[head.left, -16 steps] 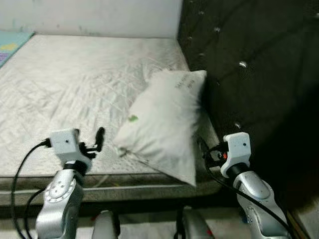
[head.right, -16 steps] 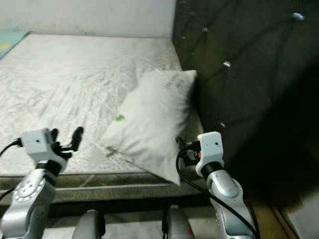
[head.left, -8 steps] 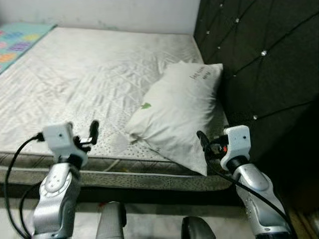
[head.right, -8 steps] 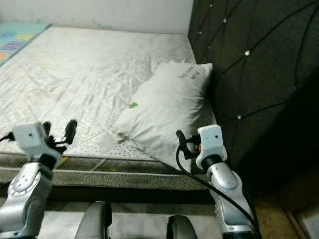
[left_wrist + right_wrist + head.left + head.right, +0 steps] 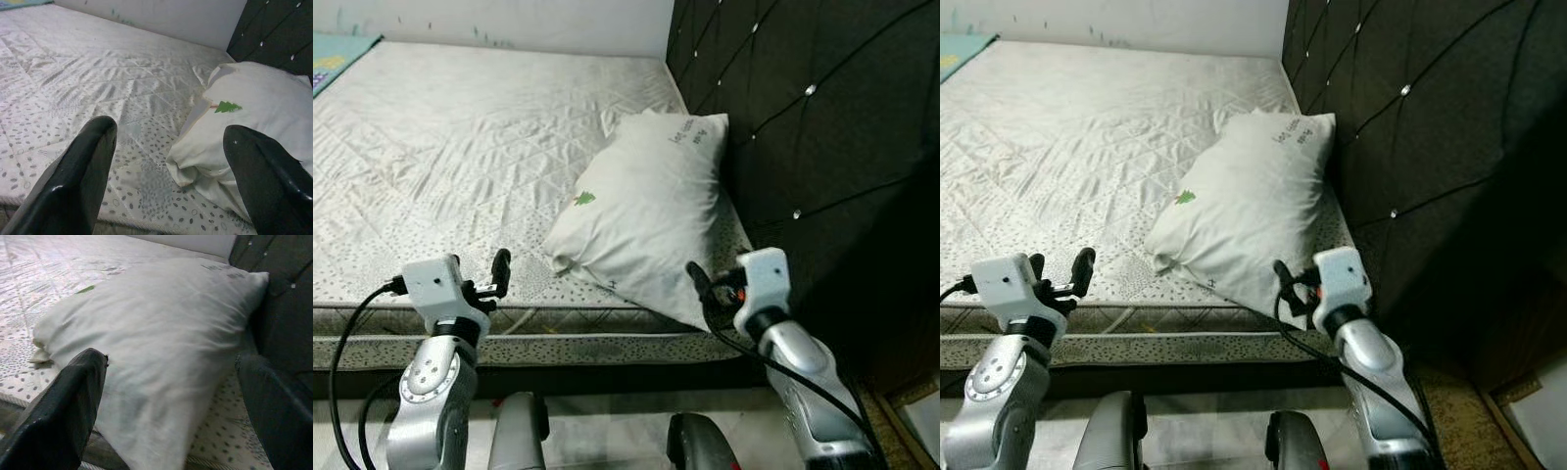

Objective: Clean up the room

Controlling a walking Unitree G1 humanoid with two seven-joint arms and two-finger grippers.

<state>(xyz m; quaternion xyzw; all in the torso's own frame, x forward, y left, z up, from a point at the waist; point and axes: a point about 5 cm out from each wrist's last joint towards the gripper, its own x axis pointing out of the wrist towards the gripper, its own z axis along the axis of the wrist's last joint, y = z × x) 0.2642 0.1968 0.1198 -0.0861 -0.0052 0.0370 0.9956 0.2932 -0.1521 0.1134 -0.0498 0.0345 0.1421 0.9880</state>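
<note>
Nearest to us, our left gripper (image 5: 161,166) is raised in front of the near edge of the mattress (image 5: 440,176), level with its quilted side. Its two black fingers (image 5: 83,166) are spread wide apart and hold nothing; between them the wrist view shows the dotted mattress surface and the near corner of the pillow (image 5: 641,230).

Our right gripper (image 5: 171,401) is raised at the near right corner of the bed, just short of the pillow's lower end. Its fingers (image 5: 63,406) are also spread wide, with nothing between them. The pillow shows in the gap but is not touched.

The pillow is the item to be handled. It is white, with a small green tree mark (image 5: 584,199) on its left side and dark lettering near its far end. It lies tilted on the right-hand part of the mattress, lengthwise from the near edge toward the far end. Its right side rests against the dark padded headboard (image 5: 803,127), which carries rows of small shiny studs.

Beyond the pillow the mattress is bare and wrinkled, running back to a pale wall (image 5: 509,20). At the far left corner we see the edge of a light blue mat (image 5: 337,54).
</note>
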